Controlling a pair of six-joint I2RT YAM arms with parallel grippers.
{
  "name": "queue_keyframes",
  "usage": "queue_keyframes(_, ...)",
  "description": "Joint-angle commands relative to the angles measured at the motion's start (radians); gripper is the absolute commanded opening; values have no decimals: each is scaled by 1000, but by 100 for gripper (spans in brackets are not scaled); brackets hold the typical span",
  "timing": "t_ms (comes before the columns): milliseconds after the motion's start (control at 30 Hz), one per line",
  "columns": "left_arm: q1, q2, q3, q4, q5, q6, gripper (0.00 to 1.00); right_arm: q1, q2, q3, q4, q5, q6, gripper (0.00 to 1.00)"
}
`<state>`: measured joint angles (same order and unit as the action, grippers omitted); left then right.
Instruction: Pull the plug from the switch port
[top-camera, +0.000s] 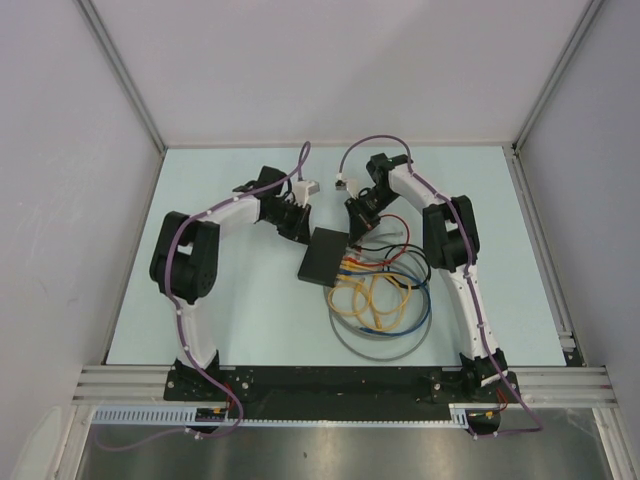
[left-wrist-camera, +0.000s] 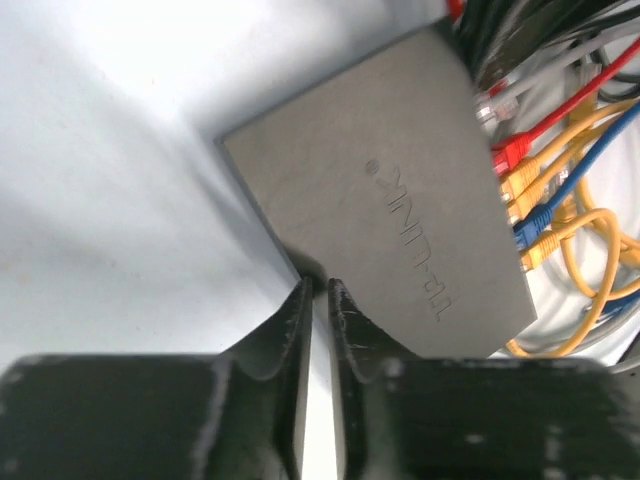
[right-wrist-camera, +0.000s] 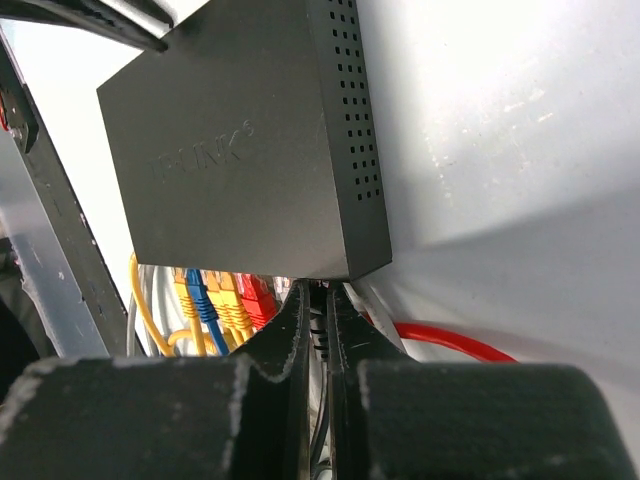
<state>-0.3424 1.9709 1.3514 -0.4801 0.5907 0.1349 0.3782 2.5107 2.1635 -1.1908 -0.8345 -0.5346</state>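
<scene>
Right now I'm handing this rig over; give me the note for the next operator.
Left hand: shut, tips at the switch edge opposite the plugs.
Right hand: shut, at the plug edge beside the red plug; no plug visibly gripped.
Done: nothing; visible plugs all seated.
Left: grip a plug, pull it out, switch held down.

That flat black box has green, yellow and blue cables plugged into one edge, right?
Not quite: none of them is green. Along one edge of the switch sit a red plug, yellow plugs and a blue plug. The left wrist view shows this most clearly.
</scene>
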Motion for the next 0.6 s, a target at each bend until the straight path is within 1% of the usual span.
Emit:
queue_keyframes(0,-12,-50,42,8,122,19,5,18,-9,-13,16,61,-7,0)
queue_keyframes(67,-18,-41,25,8,158,9,1,14,-4,-10,14,61,-7,0)
queue_keyframes(200,-35,-29,-11,17,135,0,0,10,2,-4,14,71,-7,0)
queue_keyframes(400,-46,8,-18,15,-3,-9,0,-1,-6,-8,-9,84,-28,0)
queue_keyframes(533,-50,45,-8,18,-23,-20,0,-9,-15,-8,-79,78,-116,0)
queue_keyframes(567,-50,51,-6,18,-32,-18,0,-12,-13,2,-104,72,-170,0)
